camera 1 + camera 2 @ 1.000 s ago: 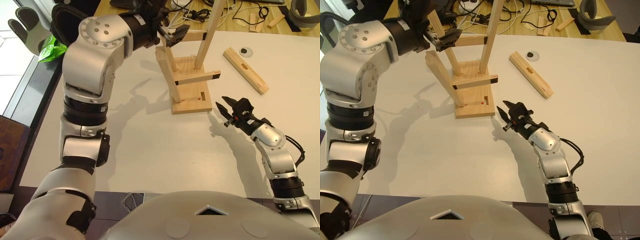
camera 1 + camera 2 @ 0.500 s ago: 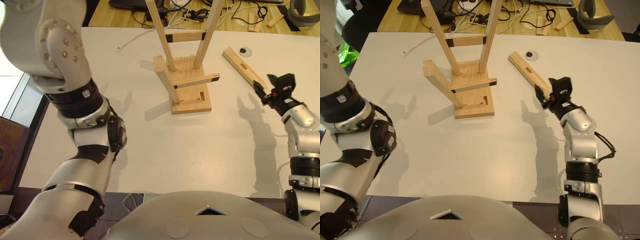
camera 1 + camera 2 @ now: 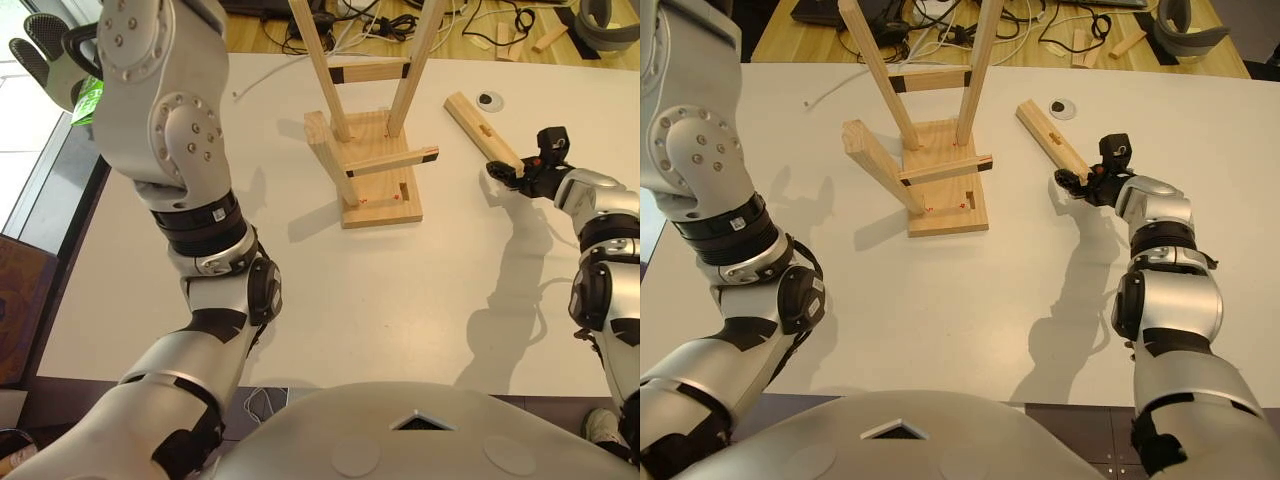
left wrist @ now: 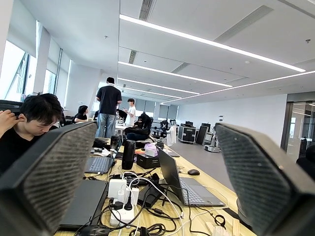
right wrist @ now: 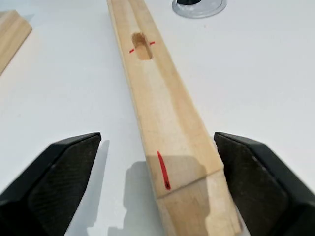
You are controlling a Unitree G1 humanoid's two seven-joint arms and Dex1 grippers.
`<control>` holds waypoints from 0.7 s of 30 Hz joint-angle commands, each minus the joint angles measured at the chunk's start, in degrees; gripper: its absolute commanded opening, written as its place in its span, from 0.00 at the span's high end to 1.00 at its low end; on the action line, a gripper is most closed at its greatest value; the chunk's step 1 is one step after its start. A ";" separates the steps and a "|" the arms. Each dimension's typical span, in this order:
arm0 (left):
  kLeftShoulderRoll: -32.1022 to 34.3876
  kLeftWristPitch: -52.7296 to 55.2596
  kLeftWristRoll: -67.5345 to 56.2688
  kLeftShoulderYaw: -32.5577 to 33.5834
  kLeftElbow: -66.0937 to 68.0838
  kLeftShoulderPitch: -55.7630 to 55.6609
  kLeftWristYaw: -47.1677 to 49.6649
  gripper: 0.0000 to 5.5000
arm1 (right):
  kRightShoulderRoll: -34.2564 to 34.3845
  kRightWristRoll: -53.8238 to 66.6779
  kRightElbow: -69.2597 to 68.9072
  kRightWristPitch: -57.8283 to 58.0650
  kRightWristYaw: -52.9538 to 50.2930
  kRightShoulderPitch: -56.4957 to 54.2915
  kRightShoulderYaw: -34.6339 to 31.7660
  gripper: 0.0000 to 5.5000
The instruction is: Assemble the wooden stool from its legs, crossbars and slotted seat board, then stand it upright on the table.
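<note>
The loose leg (image 5: 147, 83) is lying on the table (image 3: 400, 320) near the seat board (image 3: 375, 212), with my right gripper (image 5: 157, 142) spread either side of its near end. Gripping so close to the end, I am risking it tipping or twisting out. The board's slots (image 3: 404, 190) are holding three legs (image 3: 316, 60), with one slot looking empty, and my left gripper (image 4: 156, 125) is hanging spread wide, raised high.

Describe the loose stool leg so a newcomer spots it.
On the white table, right of the half-built stool, one wooden leg lies flat beside a round metal disc. Alone among the legs, it is unattached, its near end inside the open right gripper.
</note>
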 commanded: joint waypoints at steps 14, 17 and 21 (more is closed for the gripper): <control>2.13 -2.67 -0.24 2.03 1.89 -1.89 2.47 0.20 | 2.77 -2.42 1.53 6.48 0.55 4.99 1.63 0.61; 2.45 -3.07 -0.36 1.91 2.29 -1.83 2.48 0.20 | 4.90 -0.81 -1.43 4.33 -0.47 5.99 0.39 0.64; 4.09 -4.08 -0.32 1.97 3.47 -2.24 1.34 0.20 | 10.77 3.22 -18.75 -0.83 -7.89 11.52 -2.87 0.64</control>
